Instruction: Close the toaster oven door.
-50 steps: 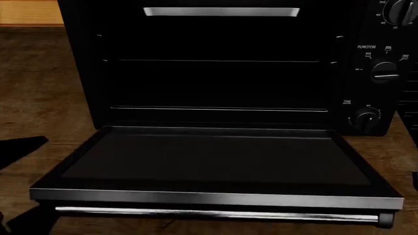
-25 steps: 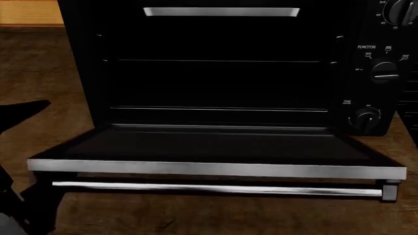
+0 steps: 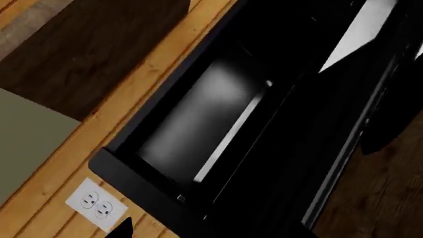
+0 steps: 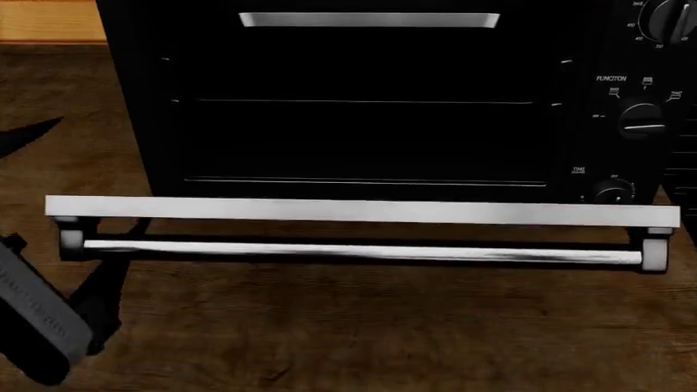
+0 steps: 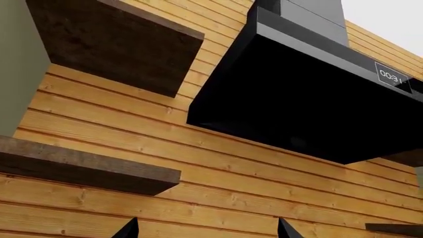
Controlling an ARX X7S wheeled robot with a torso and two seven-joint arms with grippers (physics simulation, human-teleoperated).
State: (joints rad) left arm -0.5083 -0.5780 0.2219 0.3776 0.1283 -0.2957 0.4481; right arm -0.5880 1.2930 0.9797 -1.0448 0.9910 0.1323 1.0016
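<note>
The toaster oven (image 4: 370, 98) sits toward the back of the dark wooden surface (image 4: 370, 335), a black box with its mouth open and thin wire racks (image 4: 365, 101) running across the dark inside. Its knobs (image 4: 641, 118) with white labels are stacked on the panel at its right side. The toaster oven door (image 4: 361, 211) is hinged along the bottom and stands partly raised, tilted well up from level, so that from the head view only its silver edge strip shows as a bright band across the front of the opening. Just under that strip runs the slim silver bar handle (image 4: 360, 251), held on a small post at each end.

At the near left corner of the surface, a grey and black part of the left arm (image 4: 38, 314) reaches in beside the handle's left end. I cannot tell whether it touches the door. The left tool itself is not clearly seen, so whether it is released or clenched cannot be told.

The left wrist view looks into the oven and past it to a plank wall with a white socket (image 3: 97, 206).

The right wrist view faces a plank wall with dark wooden shelves (image 5: 86, 168) and a black hood (image 5: 304, 99); only two dark finger tips (image 5: 127, 230) show, standing apart with nothing between them, so the right tool (image 5: 208, 232) is released.
</note>
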